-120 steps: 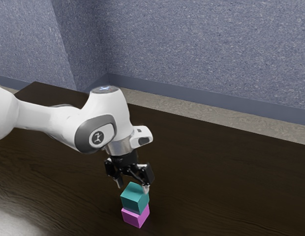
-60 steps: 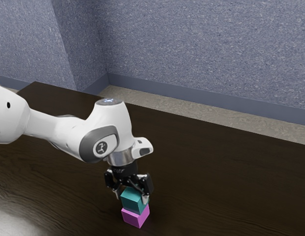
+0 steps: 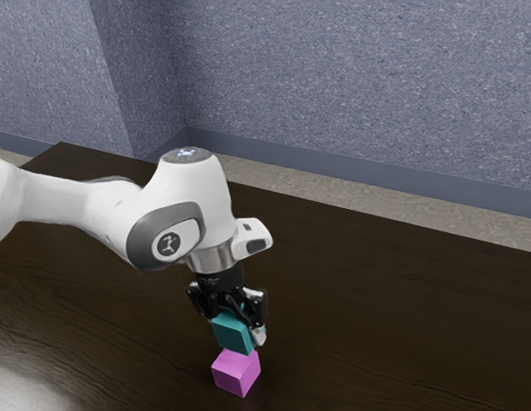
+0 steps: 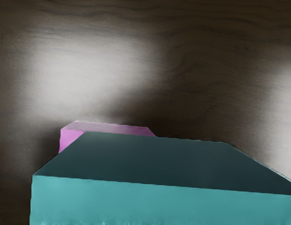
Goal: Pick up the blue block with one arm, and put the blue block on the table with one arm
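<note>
Blue-green cube-shaped block [image 3: 232,334] is hanging aloft! From the exterior view's left, the white jointed arm [image 3: 68,202] is reaching in; its black two-finger gripper [image 3: 238,327] is pinching the block, fingers standing its width apart, just above the pink cube [image 3: 236,373], near side. Lifting's looking done; placing on the dark wooden table [image 3: 402,325], stretching right, is remaining.

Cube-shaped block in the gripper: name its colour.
The block is teal, clearest in the wrist view.
</note>
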Controlling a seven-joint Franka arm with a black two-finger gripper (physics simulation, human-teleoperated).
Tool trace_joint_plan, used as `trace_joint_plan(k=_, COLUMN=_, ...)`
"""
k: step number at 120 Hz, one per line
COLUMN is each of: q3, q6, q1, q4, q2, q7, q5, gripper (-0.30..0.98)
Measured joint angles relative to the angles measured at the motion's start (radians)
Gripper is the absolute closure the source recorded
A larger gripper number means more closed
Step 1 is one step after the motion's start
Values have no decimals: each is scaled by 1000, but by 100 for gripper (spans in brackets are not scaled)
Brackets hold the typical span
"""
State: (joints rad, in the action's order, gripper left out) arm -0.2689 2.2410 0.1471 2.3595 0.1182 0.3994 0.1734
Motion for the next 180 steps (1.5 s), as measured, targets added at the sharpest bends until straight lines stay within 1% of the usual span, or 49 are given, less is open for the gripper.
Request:
trace_joint_plan(k=10, q3=75, q6=-30, q1=-1, q4=-16, q2=4, q7=-2, q5=-20, gripper=45)
trace_joint_plan(k=20, q3=155, q6=-54, q1=-17, q4=-46, q2=-6, q7=-13, q5=-63, gripper=47)
trace_joint_plan(k=35, q3=235, q6=-104, q1=-8, q4=-158, q2=-64, q7=-36, q5=-132, gripper=36)
trace_joint_plan(k=49, q3=343, q6=-144, q1=22, q4=-196, q2=-123, q7=-70, q5=-156, gripper=33)
trace_joint_plan(k=63, q3=379, q6=-159, q1=-19, q4=-246, q2=-216, q7=-113, q5=-162, gripper=27)
trace_joint_plan(k=66, q3=383, q6=-156, q1=-26, q4=-249, q2=-233, q7=-123, q5=-161, gripper=26)
trace_joint_plan(k=80, q3=390, q6=-117, q1=-36, q4=-255, q2=-302, q7=-175, q5=-149, gripper=29)
trace_joint_plan(k=102, q3=391, q6=-72, q1=-35, q4=-261, q2=-352, q7=-238, q5=-140, gripper=34)
trace_joint_plan(k=104, q3=391, q6=-68, q1=-35, q4=-262, q2=-354, q7=-243, q5=-140, gripper=33)
trace_joint_plan(k=109, q3=391, q6=-61, q1=-35, q4=-265, q2=-359, q7=-256, q5=-138, gripper=26)
trace_joint_plan(k=127, q3=392, q6=-43, q1=-35, q4=-267, q2=-362, q7=-301, q5=-128, gripper=14)
trace_joint_plan(k=140, q3=392, q6=-37, q1=-35, q4=-267, q2=-359, q7=-328, q5=-122, gripper=8)
trace_joint_plan(k=148, q3=391, q6=-40, q1=-35, q4=-267, q2=-314, q7=-342, q5=-122, gripper=6)
trace_joint_plan(k=160, q3=385, q6=-110, q1=-37, q4=-285, q2=-114, q7=-359, q5=-127, gripper=4)
trace_joint_plan(k=164, q3=366, q6=-158, q1=-54, q4=-352, q2=-63, q7=-364, q5=-134, gripper=3)
trace_joint_plan(k=170, q3=325, q6=-236, q1=-77, q4=-480, q2=-26, q7=-372, q5=-155, gripper=3)
trace_joint_plan(k=180, q3=299, q6=-328, q1=-38, q4=-557, q2=-10, q7=-387, q5=-176, gripper=2)
